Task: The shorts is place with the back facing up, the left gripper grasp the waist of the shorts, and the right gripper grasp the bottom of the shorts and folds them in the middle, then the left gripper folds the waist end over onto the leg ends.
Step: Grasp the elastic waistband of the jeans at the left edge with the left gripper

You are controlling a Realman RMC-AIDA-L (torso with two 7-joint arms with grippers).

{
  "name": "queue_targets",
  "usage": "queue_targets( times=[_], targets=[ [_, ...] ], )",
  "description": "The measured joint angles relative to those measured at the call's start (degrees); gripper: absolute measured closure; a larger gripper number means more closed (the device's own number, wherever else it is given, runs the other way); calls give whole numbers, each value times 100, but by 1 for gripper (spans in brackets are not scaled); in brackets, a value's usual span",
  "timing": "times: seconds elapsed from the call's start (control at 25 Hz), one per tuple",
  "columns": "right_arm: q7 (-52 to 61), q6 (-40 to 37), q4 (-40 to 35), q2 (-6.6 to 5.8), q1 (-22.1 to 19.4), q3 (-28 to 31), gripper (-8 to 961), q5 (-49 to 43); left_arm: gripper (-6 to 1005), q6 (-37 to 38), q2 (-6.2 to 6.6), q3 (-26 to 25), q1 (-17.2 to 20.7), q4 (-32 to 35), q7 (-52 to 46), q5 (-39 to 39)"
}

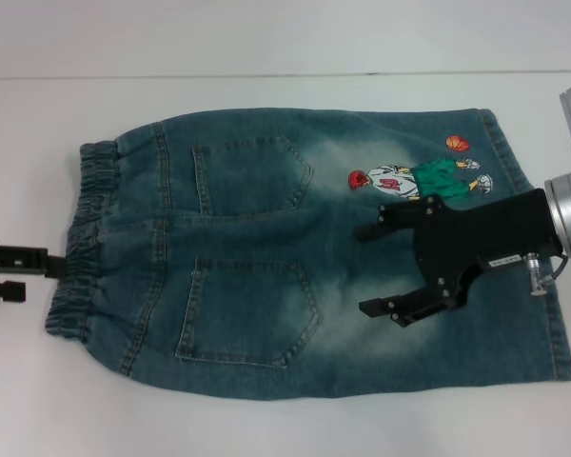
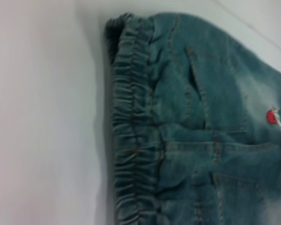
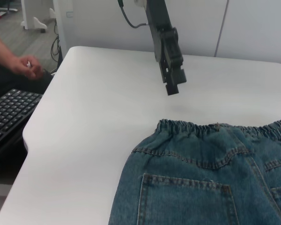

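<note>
The white table (image 1: 266,43) carries the shorts (image 1: 266,257), spread flat and unfolded with the back pockets up, the waist of the shorts (image 1: 81,238) toward the robot's left and the bottom of the shorts (image 1: 533,267) toward its right. The right gripper (image 1: 376,268) hangs over the leg area with its fingers spread and empty. The left gripper (image 1: 9,271) waits just off the waistband; it is parted, so I judge every grasp and fold remains.

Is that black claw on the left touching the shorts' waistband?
Apart. The right wrist view shows the left gripper hanging above bare table, short of the waist of the shorts.
</note>
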Motion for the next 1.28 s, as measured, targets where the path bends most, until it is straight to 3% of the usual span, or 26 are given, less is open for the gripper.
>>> queue_targets(
  times=[0.36,1.28],
  targets=[
    [-130,37,66,9,40,-6,62,0,95,-534,-38,108,34,-611,10,108],
    [-138,86,85,9,37,-32,61,27,96,-1012,-57,229,-29,-860,-40,364]
  ],
)
